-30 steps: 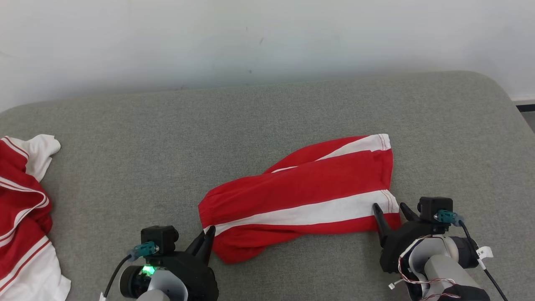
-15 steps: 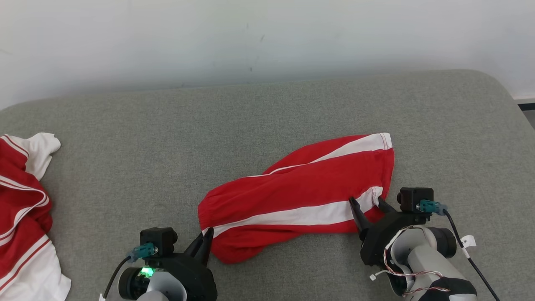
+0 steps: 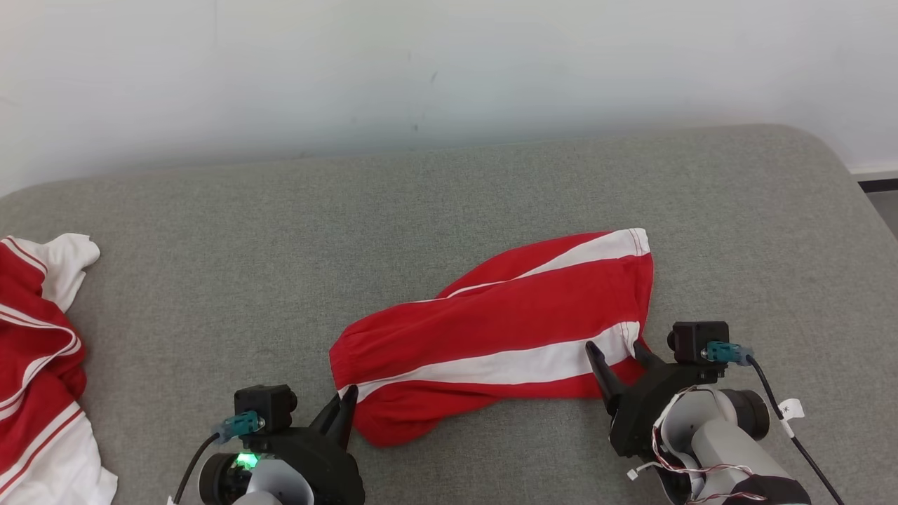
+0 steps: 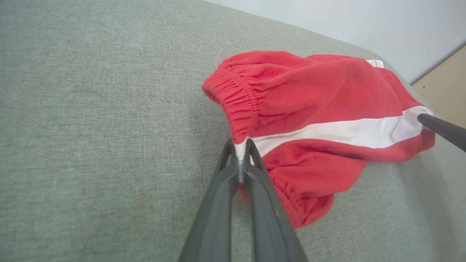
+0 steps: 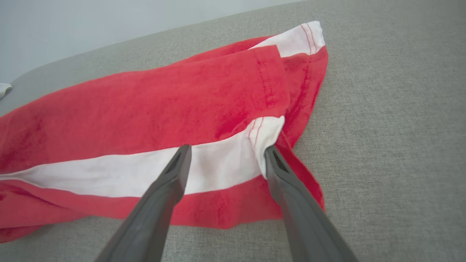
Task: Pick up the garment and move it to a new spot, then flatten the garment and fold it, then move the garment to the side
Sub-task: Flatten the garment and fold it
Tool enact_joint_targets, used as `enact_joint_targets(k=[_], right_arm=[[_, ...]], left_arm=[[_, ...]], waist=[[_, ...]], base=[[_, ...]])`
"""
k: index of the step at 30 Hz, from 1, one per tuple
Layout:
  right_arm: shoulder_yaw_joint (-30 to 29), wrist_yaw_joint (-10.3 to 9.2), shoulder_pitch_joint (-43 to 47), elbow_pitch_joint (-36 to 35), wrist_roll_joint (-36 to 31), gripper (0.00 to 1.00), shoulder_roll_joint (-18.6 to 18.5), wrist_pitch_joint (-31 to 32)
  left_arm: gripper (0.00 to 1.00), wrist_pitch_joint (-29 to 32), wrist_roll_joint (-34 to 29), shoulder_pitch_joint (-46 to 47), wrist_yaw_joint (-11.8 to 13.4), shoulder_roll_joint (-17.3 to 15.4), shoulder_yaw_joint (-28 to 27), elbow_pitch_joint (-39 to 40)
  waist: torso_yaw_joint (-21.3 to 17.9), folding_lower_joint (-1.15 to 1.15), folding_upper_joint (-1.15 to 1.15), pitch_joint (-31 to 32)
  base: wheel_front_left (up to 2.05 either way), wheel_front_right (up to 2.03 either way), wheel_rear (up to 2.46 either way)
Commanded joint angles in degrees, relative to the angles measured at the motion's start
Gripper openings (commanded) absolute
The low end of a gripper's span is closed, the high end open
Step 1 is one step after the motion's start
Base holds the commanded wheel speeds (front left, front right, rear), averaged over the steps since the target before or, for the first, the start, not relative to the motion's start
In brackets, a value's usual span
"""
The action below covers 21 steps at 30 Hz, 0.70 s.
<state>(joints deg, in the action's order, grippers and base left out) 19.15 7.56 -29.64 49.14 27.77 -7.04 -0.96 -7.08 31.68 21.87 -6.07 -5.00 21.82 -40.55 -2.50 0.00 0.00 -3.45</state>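
The garment (image 3: 505, 330) is a pair of red shorts with white side stripes, lying crumpled across the middle of the grey cushion (image 3: 280, 231). My left gripper (image 3: 347, 396) is shut on its elastic waistband at the white stripe, seen close in the left wrist view as gripper (image 4: 240, 143) pinching garment (image 4: 313, 98). My right gripper (image 3: 616, 345) is open over the leg hem at the garment's right end. In the right wrist view its gripper (image 5: 226, 152) straddles the white stripe of the garment (image 5: 153, 112), one finger under the hem corner.
A second red-and-white garment (image 3: 35, 365) lies heaped at the cushion's left edge. A white wall (image 3: 449, 63) stands behind the cushion. Bare cushion stretches behind and to the right of the shorts; its right edge (image 3: 870, 210) drops to the floor.
My right gripper has moved left and forward from beside the hem onto the white stripe at the leg end. The left gripper keeps its hold. The head camera has shifted slightly.
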Motion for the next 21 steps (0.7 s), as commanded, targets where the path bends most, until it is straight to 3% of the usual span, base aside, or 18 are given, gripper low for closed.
enact_joint_targets(k=[1, 8, 9, 10, 11, 21], right_arm=[[-0.14, -0.15, 0.42, 0.35, 0.75, 1.00, -0.08, 0.90], [0.86, -0.15, -1.59, 1.42, 2.64, 1.00, -0.96, 3.28], [1.11, -0.15, -1.85, 1.79, 2.76, 0.86, -1.13, 3.64], [1.41, -0.15, -2.15, 2.22, 2.80, 0.47, -1.40, 4.04], [1.59, -0.15, -2.47, 2.64, 2.91, 0.00, -1.56, 4.36], [1.63, -0.15, -4.72, 1.33, 5.25, 0.00, -2.62, 0.24]], left_arm=[[0.00, -0.01, 0.30, -0.42, -0.03, -0.32, 0.16, -0.06], [0.00, 0.11, 0.60, -0.25, -0.16, -0.38, 0.70, 0.27], [0.00, 0.12, 0.64, -0.25, -0.15, -0.43, 0.76, 0.29], [0.00, 0.14, 0.71, -0.26, -0.15, -0.42, 0.80, 0.30], [0.00, 0.19, 0.78, -0.27, -0.15, -0.40, 0.87, 0.31], [0.00, -1.24, 2.41, 0.49, -0.37, -0.32, -0.04, 1.56]], waist=[[-0.02, 0.00, 0.00, 0.08], [0.37, 0.00, 0.00, -0.08], [0.43, 0.00, 0.00, -0.12], [0.52, 0.00, 0.00, -0.15], [0.62, 0.00, 0.00, -0.19], [0.87, 0.00, 0.00, -0.57]], base=[[0.00, 0.00, 0.00], [0.00, 0.00, 0.00], [0.00, 0.00, 0.00], [0.00, 0.00, 0.00], [0.00, 0.00, 0.00], [0.00, 0.00, 0.00]])
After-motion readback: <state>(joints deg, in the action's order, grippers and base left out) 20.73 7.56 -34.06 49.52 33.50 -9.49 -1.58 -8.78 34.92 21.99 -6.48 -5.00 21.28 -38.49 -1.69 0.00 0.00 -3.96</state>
